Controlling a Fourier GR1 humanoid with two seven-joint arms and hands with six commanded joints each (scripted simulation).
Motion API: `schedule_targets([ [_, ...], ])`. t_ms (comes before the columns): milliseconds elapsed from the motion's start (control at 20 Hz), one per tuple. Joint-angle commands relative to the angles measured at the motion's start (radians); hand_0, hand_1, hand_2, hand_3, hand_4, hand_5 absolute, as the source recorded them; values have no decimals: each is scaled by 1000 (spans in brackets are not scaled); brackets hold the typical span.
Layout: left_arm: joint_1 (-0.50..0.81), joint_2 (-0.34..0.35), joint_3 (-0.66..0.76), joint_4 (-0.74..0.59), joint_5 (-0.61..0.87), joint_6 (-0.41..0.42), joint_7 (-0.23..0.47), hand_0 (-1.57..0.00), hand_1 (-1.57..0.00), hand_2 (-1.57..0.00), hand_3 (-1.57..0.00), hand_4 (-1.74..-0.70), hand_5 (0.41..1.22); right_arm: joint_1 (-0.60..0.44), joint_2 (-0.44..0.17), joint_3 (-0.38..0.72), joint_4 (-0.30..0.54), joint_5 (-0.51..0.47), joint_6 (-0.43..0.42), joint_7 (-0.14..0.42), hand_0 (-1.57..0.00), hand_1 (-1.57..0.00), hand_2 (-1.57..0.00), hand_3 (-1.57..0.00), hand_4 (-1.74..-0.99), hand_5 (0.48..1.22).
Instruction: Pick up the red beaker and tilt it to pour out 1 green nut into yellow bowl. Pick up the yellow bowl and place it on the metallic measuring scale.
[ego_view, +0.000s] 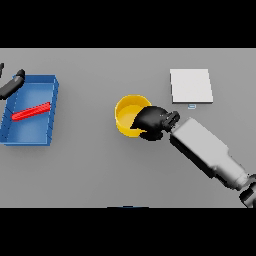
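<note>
A yellow bowl (128, 112) stands on the grey table near the middle. My right hand (151, 121) reaches in from the lower right and lies over the bowl's right rim, its fingers curled round that rim. A red object (31, 111) lies flat inside a blue tray (50, 100) at the left. The metallic scale (191, 85), a pale square plate, sits at the back right. My left hand (12, 83) shows at the far left edge, beside the tray's back corner. No green nut is visible.
The blue tray occupies the left part of the table. A small display tab (191, 106) sticks out from the scale's near edge. Bare grey table lies between bowl and scale.
</note>
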Motion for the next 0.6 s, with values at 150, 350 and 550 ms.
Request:
schedule_targets([
  [150, -12, -10, -7, 5, -3, 0, 18, 1, 1, 1, 1, -725, 694, 9, -15, 14, -24, -2, -20, 7, -1399, -1387, -1222, -1117, -1676, 1174],
  [350, -11, -11, -11, 11, -7, -6, 13, 1, 1, 1, 1, -719, 695, -4, -22, 0, -15, -14, -38, -9, -1500, -1496, -1309, -1254, -1714, 1202],
  [550, -18, -20, -15, 12, -9, -5, 21, 1, 1, 1, 1, -717, 696, 0, -46, -32, -47, -44, -19, -2, -1542, -1540, -1331, -1340, -1730, 1213],
])
